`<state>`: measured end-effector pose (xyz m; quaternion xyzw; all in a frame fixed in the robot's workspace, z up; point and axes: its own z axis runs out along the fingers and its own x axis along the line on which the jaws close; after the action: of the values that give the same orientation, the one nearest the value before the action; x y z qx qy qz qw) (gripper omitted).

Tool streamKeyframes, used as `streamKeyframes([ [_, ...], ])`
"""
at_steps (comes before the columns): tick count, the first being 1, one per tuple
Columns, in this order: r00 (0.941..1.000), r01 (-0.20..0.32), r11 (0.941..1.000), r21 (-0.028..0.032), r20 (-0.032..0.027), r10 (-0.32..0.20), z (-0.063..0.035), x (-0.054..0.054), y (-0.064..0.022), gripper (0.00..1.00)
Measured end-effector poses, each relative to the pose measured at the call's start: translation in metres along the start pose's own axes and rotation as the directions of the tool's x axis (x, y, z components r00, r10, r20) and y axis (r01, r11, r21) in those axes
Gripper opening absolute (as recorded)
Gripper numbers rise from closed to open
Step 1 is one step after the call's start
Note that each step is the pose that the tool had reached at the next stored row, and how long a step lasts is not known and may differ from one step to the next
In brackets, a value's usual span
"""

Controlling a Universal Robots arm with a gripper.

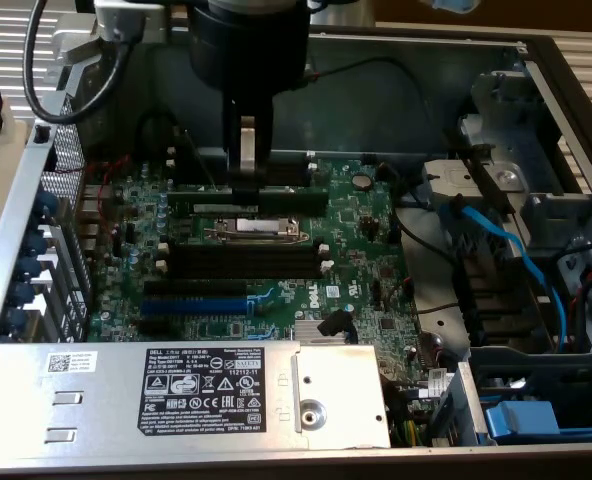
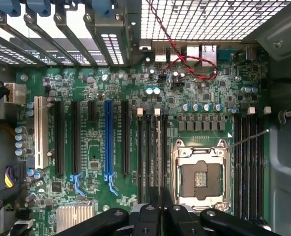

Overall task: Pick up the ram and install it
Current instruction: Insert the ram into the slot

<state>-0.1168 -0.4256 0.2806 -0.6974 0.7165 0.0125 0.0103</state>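
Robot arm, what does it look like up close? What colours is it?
The robot arm ends in a fat, round, black body with a silvery metal bracket beside it. A black cable loops off to the side. Its jaws are thin and black, one with a pale grey strip. In the wrist view, black bars with shiny silver bolts join them.

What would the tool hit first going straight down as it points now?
The tool grips the ram, so the ram's lower edge would probably meet the black slots beside the CPU socket first. Which slot, and how far above them it hangs, is unclear.
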Motion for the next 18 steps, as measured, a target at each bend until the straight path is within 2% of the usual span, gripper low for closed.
streamKeyframes([
  [6,1.0000,0.000,1.0000,0.0001,0.0000,0.000,0.0083,0.009,-0.0006,0.12],
  [18,0.9999,0.014,0.9999,-0.0012,0.0001,-0.014,0.0131,0.010,-0.0017,0.12],
])
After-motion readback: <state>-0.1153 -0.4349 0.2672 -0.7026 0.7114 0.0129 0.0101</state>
